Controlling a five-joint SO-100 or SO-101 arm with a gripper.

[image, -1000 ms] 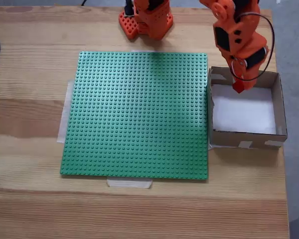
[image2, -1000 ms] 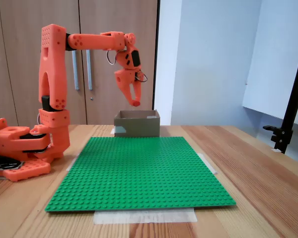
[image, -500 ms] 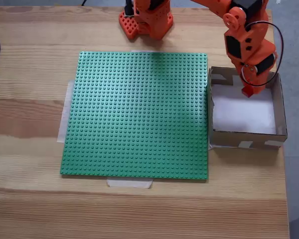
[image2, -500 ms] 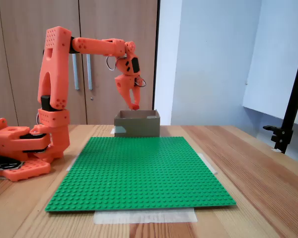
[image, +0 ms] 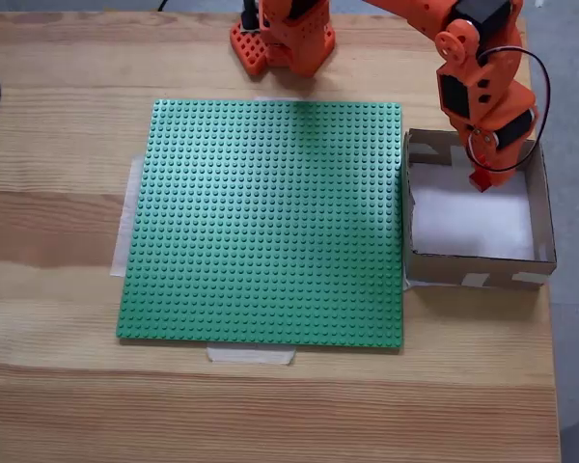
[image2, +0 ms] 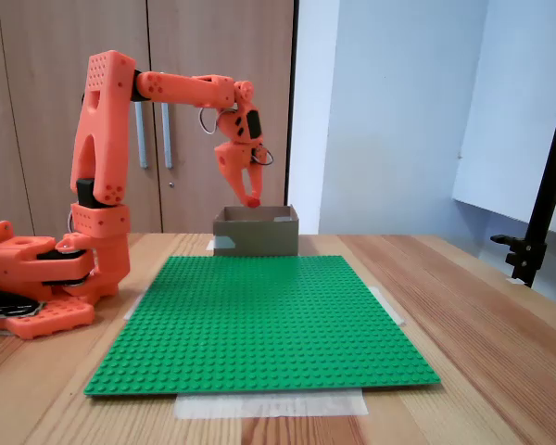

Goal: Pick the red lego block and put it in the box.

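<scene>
**Brick over the box, drop pending**

From above: gripper (image: pixel 480 179) hanging over the box (image: pixel 541 207), toward the far wall, roughly twelve o'clock from the middle of the white floor. Red lego block (image: pixel 480 178) pinched at the fingertips, only a small red end showing, so long axis too foreshortened to call. Fingers closed on it. White floor open from three round to nine o'clock of the claw. Green baseplate (image: pixel 270 222) lying off at nine o'clock, touching or just beside the box wall.

From the front: gripper (image2: pixel 252 198) pointing down, tip just above the box (image2: pixel 256 232) rim, near its middle. Red lego block (image2: pixel 253 200) hard to separate from the orange fingers here. Box straight below, at six o'clock. Judged: release only, perhaps a slight dip first.
</scene>
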